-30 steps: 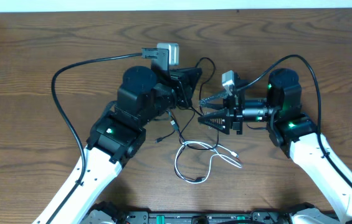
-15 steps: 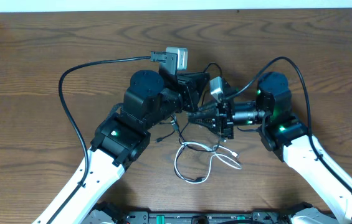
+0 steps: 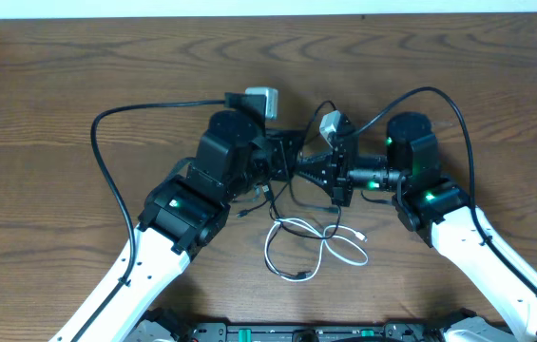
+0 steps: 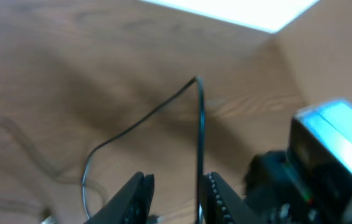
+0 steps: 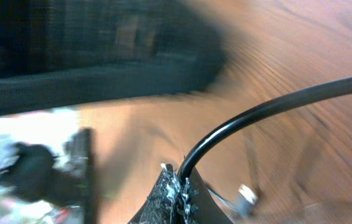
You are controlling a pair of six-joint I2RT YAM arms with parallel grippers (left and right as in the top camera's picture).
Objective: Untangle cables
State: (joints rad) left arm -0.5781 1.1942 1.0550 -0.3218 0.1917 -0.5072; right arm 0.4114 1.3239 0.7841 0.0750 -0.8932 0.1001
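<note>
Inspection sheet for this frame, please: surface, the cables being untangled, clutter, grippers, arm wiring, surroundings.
Surface: wooden table, no marks seen.
Job's things: white cable lies looped on the table below the grippers. The black cable is raised between them. Whether the two cross cannot be told.
Clutter: nothing seen.
Grippers: right gripper is shut on the black cable. The left gripper has its fingers apart, with the black cable running between them.
Cables: thick arm wires arc out beside each arm.
Surroundings: pale strip along the far table edge.

Even overhead light, soft shadows, both wrist views blurred
</note>
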